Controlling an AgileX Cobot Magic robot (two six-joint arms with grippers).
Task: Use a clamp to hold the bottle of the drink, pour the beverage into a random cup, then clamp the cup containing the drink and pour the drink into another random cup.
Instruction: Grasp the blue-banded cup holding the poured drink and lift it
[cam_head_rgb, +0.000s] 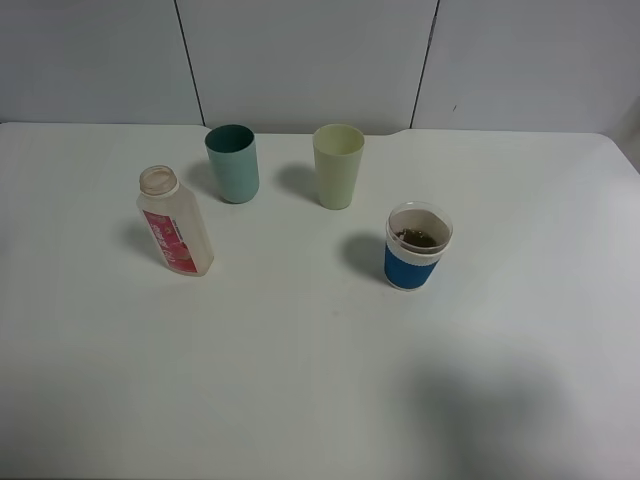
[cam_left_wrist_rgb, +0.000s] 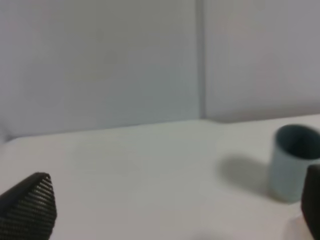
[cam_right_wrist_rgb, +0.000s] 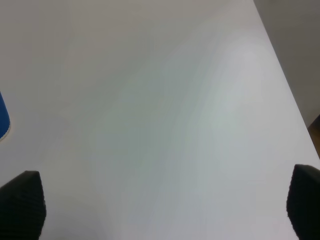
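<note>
While left gripper (cam_left_wrist_rgb: 172, 207) and right gripper (cam_right_wrist_rgb: 164, 200) show jaws released, uncapped clear plastic bottle with pink label (cam_head_rgb: 176, 235) stands left of blue-banded cup (cam_head_rgb: 417, 252) on white worktop (cam_head_rgb: 300, 380).

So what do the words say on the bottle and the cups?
bottle: its pink label carries pale marks, too blurred to read.
teal cup: no writing shows.
pale green cup: no writing shows.
blue-banded cup: no writing shows.
</note>
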